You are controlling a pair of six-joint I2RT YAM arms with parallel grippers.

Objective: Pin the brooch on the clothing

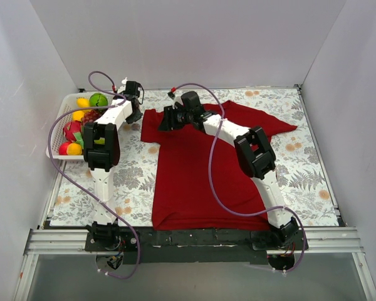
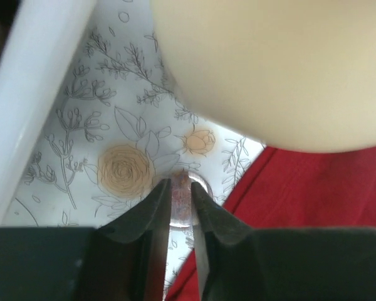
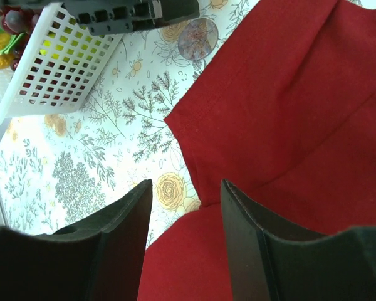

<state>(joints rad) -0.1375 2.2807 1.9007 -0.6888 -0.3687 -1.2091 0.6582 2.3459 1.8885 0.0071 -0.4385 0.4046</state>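
Note:
The clothing, a dark red T-shirt (image 1: 194,169), lies flat on the flowered table cover. The brooch (image 2: 183,191), a small round glassy disc, sits on the cover just left of the shirt's left sleeve (image 2: 313,188). My left gripper (image 2: 182,185) is just above it, jaws nearly together with nothing pinched at their tips. From the right wrist, the brooch (image 3: 198,39) shows under the left gripper (image 3: 135,12). My right gripper (image 3: 187,185) hangs open above the shirt (image 3: 288,113) where the sleeve meets the body, nothing between its fingers.
A white lattice basket (image 1: 59,135) of toy fruit stands at the left wall, close beside the left gripper (image 1: 135,116); its rim shows in both wrist views (image 2: 37,94) (image 3: 56,69). A blurred cream shape (image 2: 282,69) fills the top of the left wrist view.

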